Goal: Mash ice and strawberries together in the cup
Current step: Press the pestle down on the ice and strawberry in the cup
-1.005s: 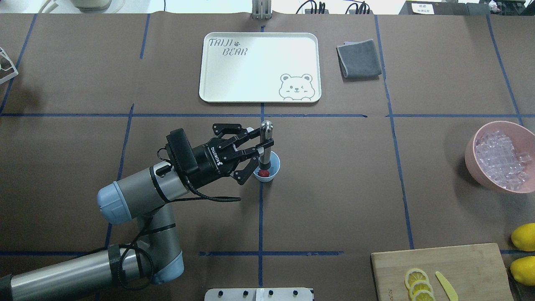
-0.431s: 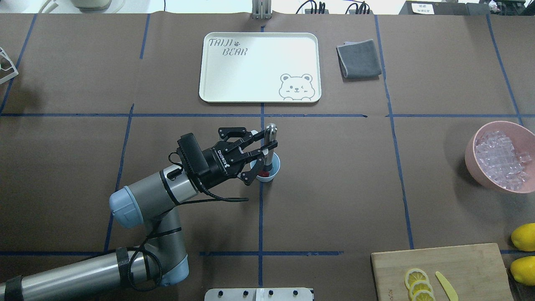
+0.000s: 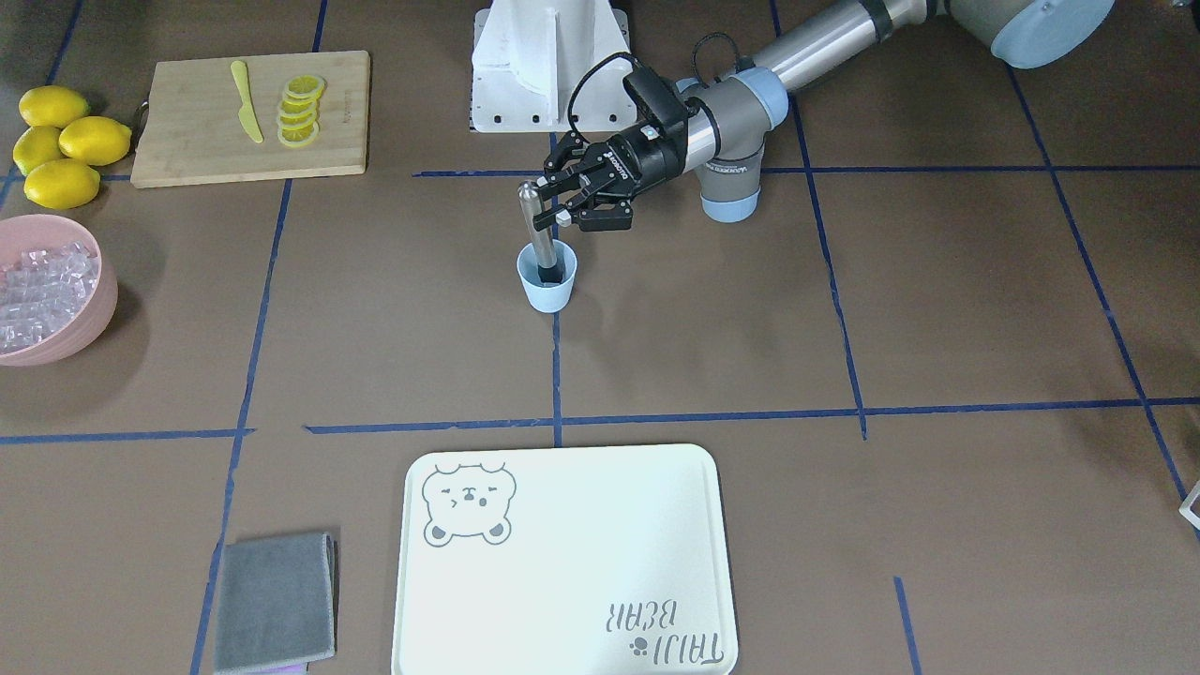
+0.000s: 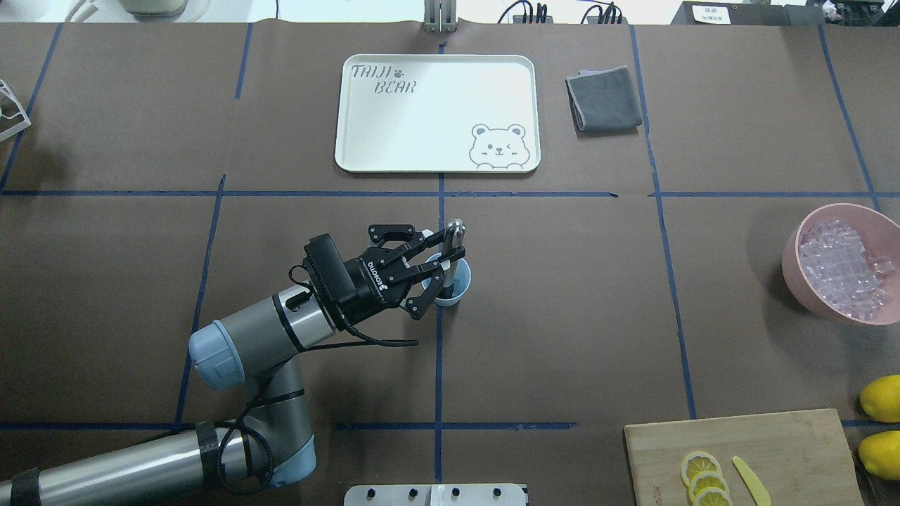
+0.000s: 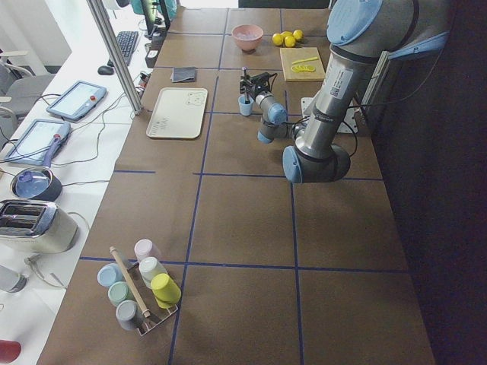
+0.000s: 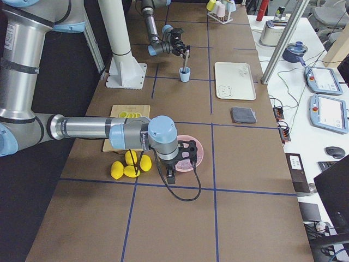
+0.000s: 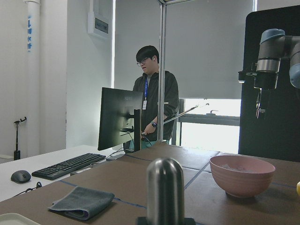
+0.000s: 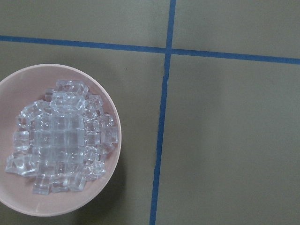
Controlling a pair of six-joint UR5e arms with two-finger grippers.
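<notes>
Now the left hand [image 4: 437,260], clamped on the metal masher [image 4: 454,235], has sunk lower into the blue cup [image 4: 462,282] mid-way across the table [image 4: 562,316], hiding the strawberry that showed a second ago, so pressing looks under way.

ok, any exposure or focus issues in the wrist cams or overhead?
Left wrist view: window behind is blown out; the muddler sits close at the bottom edge. Right wrist view: evenly lit, ice in the pink bowl sharp. Overhead view: pale tray very bright, its print legible.
</notes>
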